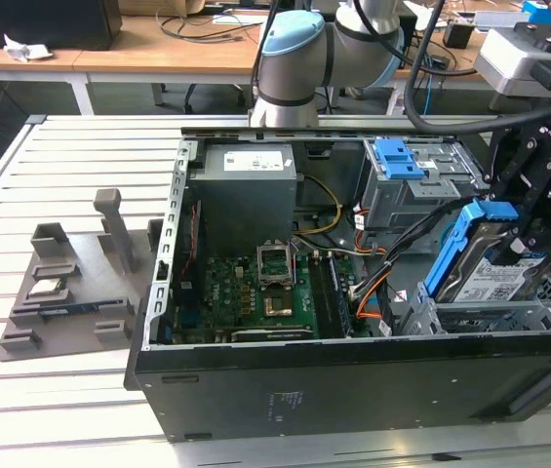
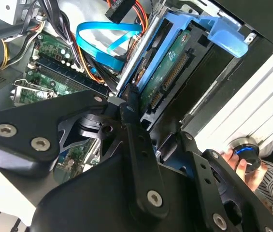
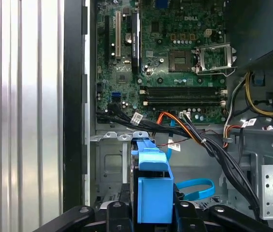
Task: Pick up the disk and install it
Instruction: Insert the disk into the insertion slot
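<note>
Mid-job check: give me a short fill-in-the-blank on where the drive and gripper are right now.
1. The gripper is shut on the silver metal disk in its ____ plastic carrier bracket.
2. The disk is tilted above the metal drive cage inside the open ____ computer case.
3. The grey power supply box has a ____ label on top.

Missing words: blue; black; white

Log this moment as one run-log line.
gripper: shut on disk | disk: tilted, above drive cage in open computer case | install: not done

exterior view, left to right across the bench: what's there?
Grey fixture block → power supply box inside the open case → blue latch piece → the disk, tilted over its bay, in the gripper.
</note>
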{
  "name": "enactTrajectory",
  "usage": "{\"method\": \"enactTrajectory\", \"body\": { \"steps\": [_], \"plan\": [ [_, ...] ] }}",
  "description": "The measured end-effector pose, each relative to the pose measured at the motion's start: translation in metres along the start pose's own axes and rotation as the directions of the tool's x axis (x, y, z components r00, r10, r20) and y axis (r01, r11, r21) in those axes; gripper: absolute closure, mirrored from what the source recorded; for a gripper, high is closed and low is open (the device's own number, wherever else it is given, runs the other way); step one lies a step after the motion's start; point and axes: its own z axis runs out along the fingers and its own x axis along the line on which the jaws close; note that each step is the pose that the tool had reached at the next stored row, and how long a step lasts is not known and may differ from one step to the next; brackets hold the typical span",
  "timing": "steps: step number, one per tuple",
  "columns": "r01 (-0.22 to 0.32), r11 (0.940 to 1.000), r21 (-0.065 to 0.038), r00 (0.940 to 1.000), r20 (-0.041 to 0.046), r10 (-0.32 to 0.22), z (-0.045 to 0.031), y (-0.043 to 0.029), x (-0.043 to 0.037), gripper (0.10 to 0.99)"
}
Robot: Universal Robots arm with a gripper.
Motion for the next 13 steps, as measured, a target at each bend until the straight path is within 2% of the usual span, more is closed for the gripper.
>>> {"method": "enactTrajectory", "body": {
  "steps": [2,3,9,10,11,13],
  "plan": [
    [0.000,1.0000,0.000,1.0000,0.0004,0.000,0.0004,0.0000,-0.0001,0.706],
    [0.000,1.0000,0.000,1.0000,0.0002,0.000,0.0006,0.0000,0.0000,0.643],
    [0.000,1.0000,0.000,1.0000,0.0002,0.000,0.0012,-0.0001,0.0000,0.659],
    [0.000,1.0000,0.000,1.0000,0.0002,0.000,0.0014,-0.0001,0.0000,0.725],
    [0.000,1.0000,0.000,1.0000,0.0002,0.000,0.0015,-0.0001,0.0000,0.847],
    [0.000,1.0000,0.000,1.0000,0.0001,0.000,0.0018,-0.0001,0.0000,0.980]
  ]
}}
